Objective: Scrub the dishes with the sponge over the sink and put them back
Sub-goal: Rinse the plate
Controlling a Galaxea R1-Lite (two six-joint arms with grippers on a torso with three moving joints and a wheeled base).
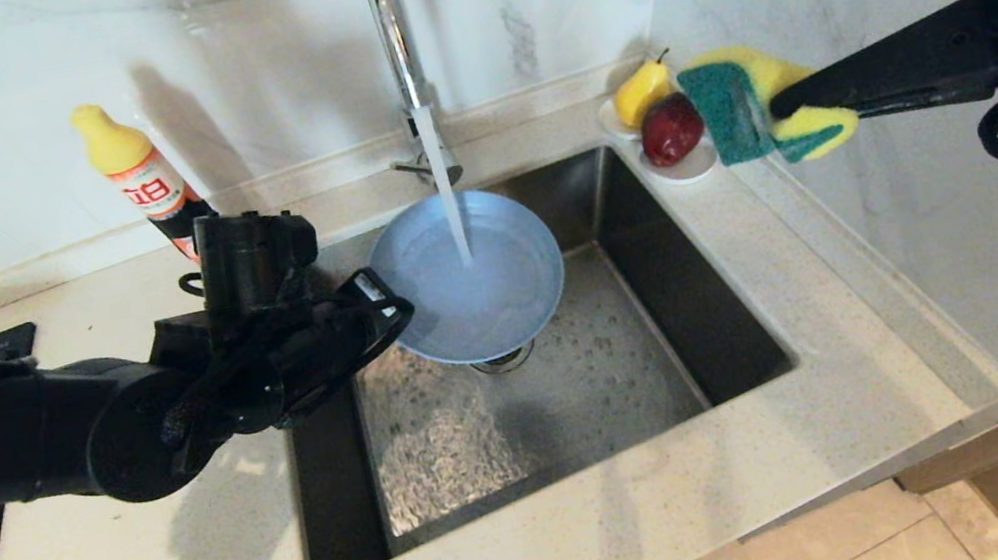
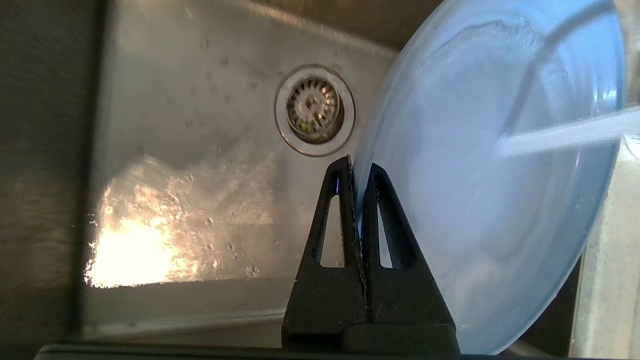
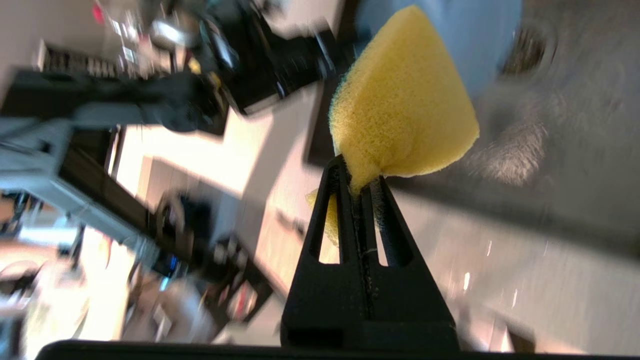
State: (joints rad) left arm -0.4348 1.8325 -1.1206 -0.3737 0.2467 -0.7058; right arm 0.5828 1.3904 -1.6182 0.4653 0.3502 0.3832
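The left tool (image 2: pixel 356 172) is clenched on the rim of the grey-blue plate (image 1: pixel 470 275), gripping it at the plate's 9 o'clock edge in the head view and holding it tilted over the sink (image 1: pixel 667 313), above the round drain strainer (image 2: pixel 314 109). Water from the chrome faucet (image 1: pixel 391 24) runs onto the plate's face. The right tool (image 1: pixel 775 110) is at 2 o'clock of the sink, raised above the worktop (image 1: pixel 601 526), and pinches the yellow sponge (image 1: pixel 760 113) at its waist, the dark green scouring side turned toward the sink. Just past the sponge, at the sink's far right corner, a small white dish (image 1: pixel 688 167) holds a yellow pear (image 1: pixel 638 91) and a red apple (image 1: pixel 672 129). At 10 o'clock of the sink stands a yellow-capped bottle (image 1: pixel 137 178) whose red-and-white label carries the large characters 立白.
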